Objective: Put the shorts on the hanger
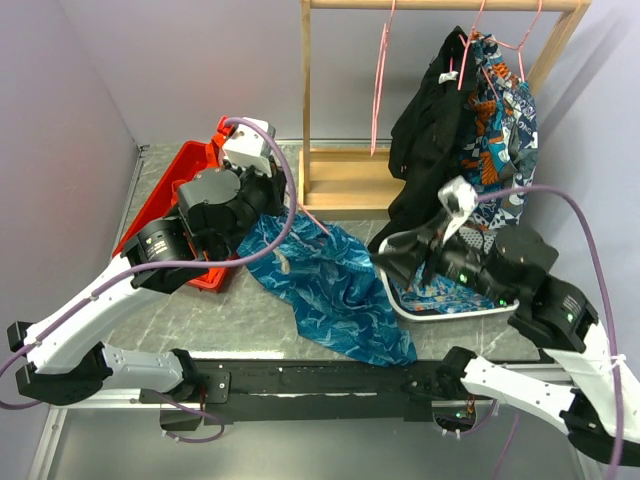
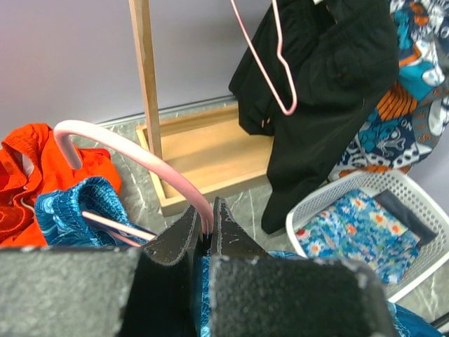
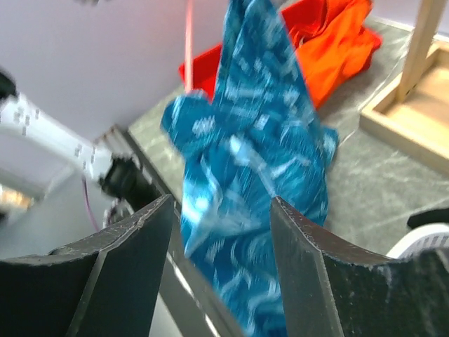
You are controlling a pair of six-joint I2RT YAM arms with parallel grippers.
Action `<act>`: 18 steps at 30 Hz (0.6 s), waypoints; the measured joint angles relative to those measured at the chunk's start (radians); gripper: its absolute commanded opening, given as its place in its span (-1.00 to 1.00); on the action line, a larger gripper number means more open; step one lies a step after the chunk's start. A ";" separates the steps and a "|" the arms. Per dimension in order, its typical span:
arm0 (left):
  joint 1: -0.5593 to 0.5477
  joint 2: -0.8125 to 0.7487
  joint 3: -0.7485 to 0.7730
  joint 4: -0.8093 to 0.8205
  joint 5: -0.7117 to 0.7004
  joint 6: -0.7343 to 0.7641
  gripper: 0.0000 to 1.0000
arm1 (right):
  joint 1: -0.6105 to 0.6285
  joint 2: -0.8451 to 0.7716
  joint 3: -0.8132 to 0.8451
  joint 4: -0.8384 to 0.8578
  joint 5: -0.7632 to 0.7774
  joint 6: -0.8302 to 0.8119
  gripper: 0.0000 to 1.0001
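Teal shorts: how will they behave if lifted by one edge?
Likely floppy: the shorts sag in loose folds onto the table. Probably light, since the fabric looks thin. They may slip along the smooth pink hanger in the left gripper.

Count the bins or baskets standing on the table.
2. The red bin sits at the left, by the left arm; the white basket sits at the right, under the right arm. The hanging clothes could hide more.
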 measured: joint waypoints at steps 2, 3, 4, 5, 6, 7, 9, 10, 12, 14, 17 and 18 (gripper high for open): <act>0.000 0.000 0.000 -0.015 0.010 0.003 -0.98 | 0.048 -0.016 -0.010 -0.029 0.031 -0.011 0.29; 0.000 0.000 0.000 -0.023 0.014 0.003 -0.98 | 0.075 -0.015 -0.010 -0.035 0.048 -0.016 0.30; 0.000 0.000 0.000 -0.031 0.019 0.005 -0.98 | 0.111 -0.007 -0.010 -0.044 0.076 -0.022 0.32; 0.000 0.001 0.000 -0.037 0.022 0.005 -0.98 | 0.146 0.006 -0.010 -0.056 0.107 -0.029 0.34; 0.000 0.002 -0.001 -0.042 0.025 0.006 -0.98 | 0.177 0.021 -0.007 -0.068 0.135 -0.033 0.36; 0.000 0.002 -0.004 -0.046 0.029 0.006 -0.98 | 0.216 0.042 -0.005 -0.082 0.174 -0.039 0.36; 0.000 0.002 -0.006 -0.054 0.039 0.006 -0.98 | 0.274 0.097 0.002 -0.111 0.245 -0.048 0.36; 0.000 0.003 -0.007 -0.058 0.045 0.006 -0.98 | 0.289 0.116 0.005 -0.123 0.266 -0.051 0.36; 0.000 0.005 -0.007 -0.065 0.058 0.006 -0.98 | 0.314 0.167 0.016 -0.145 0.310 -0.057 0.35; 0.000 0.007 -0.009 -0.071 0.073 0.006 -0.98 | 0.330 0.225 0.019 -0.155 0.344 -0.061 0.31; -0.003 0.015 -0.015 -0.070 0.085 0.007 -0.98 | 0.339 0.272 0.019 -0.172 0.378 -0.063 0.06; -0.004 0.017 -0.021 -0.070 0.087 0.007 -0.98 | 0.341 0.277 0.019 -0.174 0.389 -0.062 -0.14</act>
